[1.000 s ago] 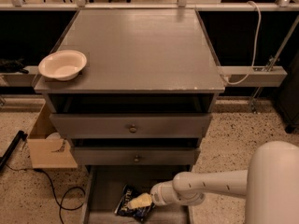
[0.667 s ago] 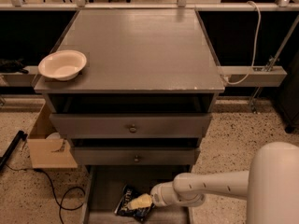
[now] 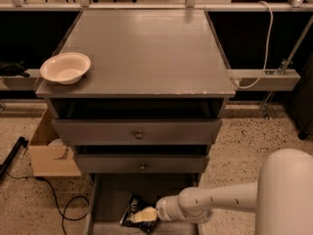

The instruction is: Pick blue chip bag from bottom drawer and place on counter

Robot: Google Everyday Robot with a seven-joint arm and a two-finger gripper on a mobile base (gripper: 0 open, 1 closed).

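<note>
The gripper has shifted slightly down and to the left over the last second, its pale tip lying over the right edge of the blue chip bag (image 3: 131,210). Whether it has a hold on the bag cannot be told. The bag lies on the floor of the open bottom drawer (image 3: 110,195), near its front. The white arm (image 3: 220,199) reaches in from the right. Above, two knobbed drawers (image 3: 139,131) stand partly open. A white bowl (image 3: 65,67) sits on the counter (image 3: 146,53) at its left front corner.
</note>
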